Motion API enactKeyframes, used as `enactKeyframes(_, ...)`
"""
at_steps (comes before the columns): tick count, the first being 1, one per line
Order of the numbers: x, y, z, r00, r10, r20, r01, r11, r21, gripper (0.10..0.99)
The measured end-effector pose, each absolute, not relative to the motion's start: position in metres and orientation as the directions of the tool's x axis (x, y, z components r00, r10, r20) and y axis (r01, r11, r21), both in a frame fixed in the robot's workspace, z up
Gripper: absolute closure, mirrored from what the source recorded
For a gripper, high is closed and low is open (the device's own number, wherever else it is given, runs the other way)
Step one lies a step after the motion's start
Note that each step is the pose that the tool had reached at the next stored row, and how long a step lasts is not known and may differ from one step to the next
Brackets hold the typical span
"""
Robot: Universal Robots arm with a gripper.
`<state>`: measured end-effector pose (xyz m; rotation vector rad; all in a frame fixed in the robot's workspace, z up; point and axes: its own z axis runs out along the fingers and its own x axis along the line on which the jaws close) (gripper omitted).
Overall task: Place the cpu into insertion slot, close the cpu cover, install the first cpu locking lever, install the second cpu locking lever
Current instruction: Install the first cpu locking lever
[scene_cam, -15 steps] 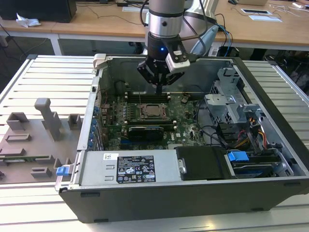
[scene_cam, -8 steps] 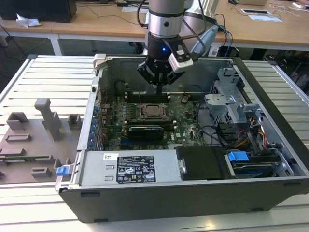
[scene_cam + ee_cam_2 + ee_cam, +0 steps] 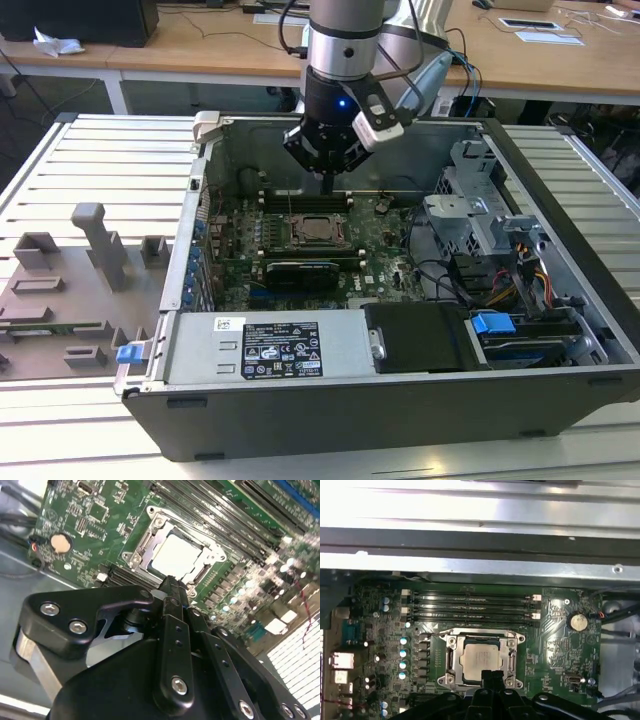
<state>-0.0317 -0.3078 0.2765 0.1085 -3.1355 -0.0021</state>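
Black metal gripper (image 3: 327, 182) on the silver arm hangs with its two slim fingers (image 3: 169, 587) pressed together and holding nothing. It is poised above the green motherboard (image 3: 385, 230) inside the open dark-grey computer case (image 3: 300, 420), close over the socket but not touching it. Just past the fingertips in both wrist views, the small flat square cpu (image 3: 481, 657) with its pale beige-grey top sits in the socket, and the thin silvery metal cpu cover (image 3: 451, 655) lies flat around it.
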Motion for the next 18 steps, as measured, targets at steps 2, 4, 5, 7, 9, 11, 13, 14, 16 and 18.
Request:
enactKeyframes(2,-0.032,-0.308,0.277,-0.996,-0.092,0.004,-0.092,0.996,0.002,0.98)
enactKeyframes(4,-0.033,-0.308,0.276,-0.996,-0.093,0.004,-0.093,0.996,0.002,0.98)
enactKeyframes(5,-0.037,-0.308,0.277,-0.996,-0.093,0.004,-0.093,0.996,0.001,0.98)
enactKeyframes(7,-0.054,-0.308,0.276,-0.996,-0.092,0.003,-0.092,0.996,0.001,0.98)
enactKeyframes(9,-0.063,-0.308,0.276,-0.996,-0.092,0.003,-0.092,0.996,0.001,0.98)
enactKeyframes(11,-0.074,-0.308,0.276,-0.996,-0.092,0.003,-0.092,0.996,0.001,0.98)
enactKeyframes(13,-0.09,-0.308,0.276,-0.996,-0.092,0.001,-0.092,0.996,0.001,0.98)
enactKeyframes(14,-0.094,-0.308,0.275,-0.996,-0.092,0.001,-0.092,0.996,0.001,0.98)
enactKeyframes(16,-0.104,-0.304,0.274,-0.996,-0.092,0.0,-0.092,0.996,0.002,0.98)
enactKeyframes(18,-0.104,-0.294,0.273,-0.996,-0.092,0.0,-0.092,0.996,0.002,0.98)
